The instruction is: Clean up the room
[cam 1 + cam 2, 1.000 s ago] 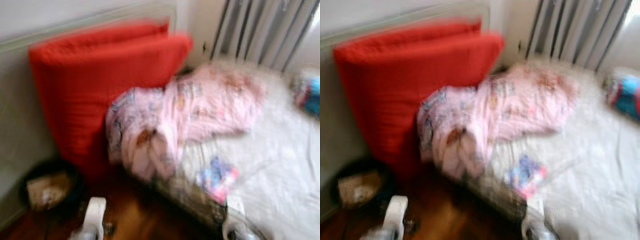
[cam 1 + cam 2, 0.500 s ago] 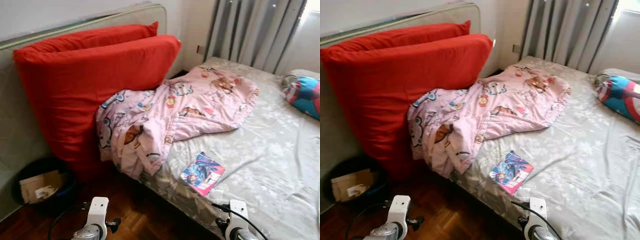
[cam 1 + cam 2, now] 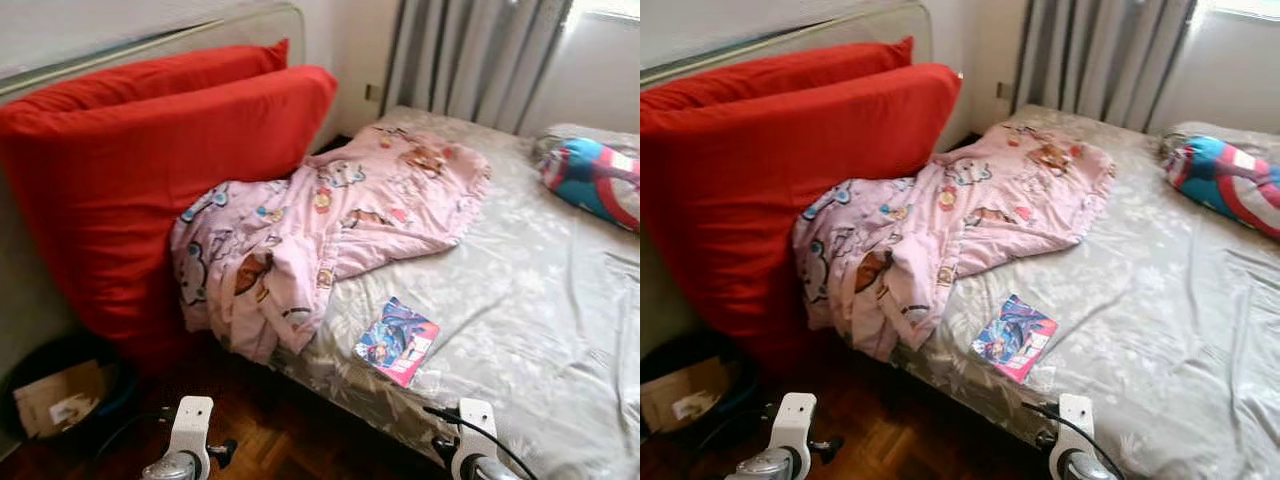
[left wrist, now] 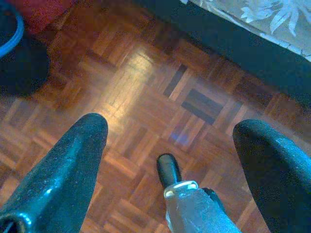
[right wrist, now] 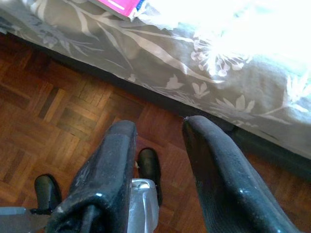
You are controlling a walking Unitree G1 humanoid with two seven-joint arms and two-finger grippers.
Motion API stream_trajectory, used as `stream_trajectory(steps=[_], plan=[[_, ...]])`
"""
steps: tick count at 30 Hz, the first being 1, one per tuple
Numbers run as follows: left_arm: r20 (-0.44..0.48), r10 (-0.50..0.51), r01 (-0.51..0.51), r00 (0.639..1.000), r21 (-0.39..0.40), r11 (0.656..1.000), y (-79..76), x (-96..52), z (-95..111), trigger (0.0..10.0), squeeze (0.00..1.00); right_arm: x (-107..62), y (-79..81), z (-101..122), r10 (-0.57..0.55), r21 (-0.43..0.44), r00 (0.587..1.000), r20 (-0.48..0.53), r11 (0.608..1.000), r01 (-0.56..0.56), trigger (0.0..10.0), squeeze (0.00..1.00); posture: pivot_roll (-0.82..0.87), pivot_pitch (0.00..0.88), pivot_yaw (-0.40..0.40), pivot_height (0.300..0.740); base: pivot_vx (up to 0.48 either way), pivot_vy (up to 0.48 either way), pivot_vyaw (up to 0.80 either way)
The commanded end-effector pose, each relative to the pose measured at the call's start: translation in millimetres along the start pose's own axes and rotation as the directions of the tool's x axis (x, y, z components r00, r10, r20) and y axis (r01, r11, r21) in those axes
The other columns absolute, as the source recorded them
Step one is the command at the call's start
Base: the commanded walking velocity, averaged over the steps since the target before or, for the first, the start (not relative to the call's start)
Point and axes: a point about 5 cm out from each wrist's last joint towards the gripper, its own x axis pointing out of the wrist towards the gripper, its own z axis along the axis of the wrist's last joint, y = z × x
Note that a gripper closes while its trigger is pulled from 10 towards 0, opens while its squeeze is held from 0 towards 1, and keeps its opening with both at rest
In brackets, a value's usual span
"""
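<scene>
A crumpled pink cartoon-print blanket (image 3: 330, 225) lies over the near left corner of the bed (image 3: 540, 300) and hangs off its edge. A colourful comic book (image 3: 397, 341) lies flat on the grey floral sheet near the bed's front edge. A blue, red and white pillow (image 3: 595, 178) rests at the far right. Both arms hang low in front of the bed. My left gripper (image 4: 170, 126) is open wide over the parquet floor, holding nothing. My right gripper (image 5: 159, 125) is open over the floor just beside the bed's edge, below the comic book (image 5: 121, 6).
Two big red cushions (image 3: 150, 170) lean against the wall at the left, beside the bed. A black bin (image 3: 65, 385) holding cardboard stands on the floor under them. Grey curtains (image 3: 460, 55) hang behind the bed. Parquet floor (image 3: 290, 440) runs along the bed's front.
The view has gone from blurred to sharp and has swung a little to the right, so everything sits further left in the picture. No object has moved.
</scene>
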Motion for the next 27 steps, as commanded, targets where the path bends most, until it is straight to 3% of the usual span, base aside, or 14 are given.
stream_trajectory(steps=[1, 11, 27], plan=[[-0.008, 0.001, -0.001, 1.0, -0.007, 1.0, -0.4, -0.1, -1.7, 10.0, 0.0, -0.1, -1.1, -0.6, -0.002, -0.007, 1.0, -0.007, 1.0, 0.002, 10.0, 0.0, -0.04, 0.0, -0.034, 0.74, 0.0, 0.0, -0.69], [-0.008, 0.0, 0.0, 1.0, -0.023, 1.0, -0.6, -0.1, -2.1, 10.0, 0.0, -0.1, -0.7, -0.5, 0.005, -0.012, 1.0, -0.01, 1.0, -0.005, 10.0, 0.0, -0.04, 0.0, -0.033, 0.74, 0.0, 0.0, -0.69], [-0.002, -0.001, 0.001, 1.0, -0.044, 0.999, -1.1, -0.1, -2.1, 10.0, 0.0, -0.1, -0.6, -0.6, 0.01, -0.013, 1.0, -0.013, 1.0, -0.01, 10.0, 0.0, -0.04, 0.0, -0.034, 0.74, 0.0, 0.132, -0.69]])
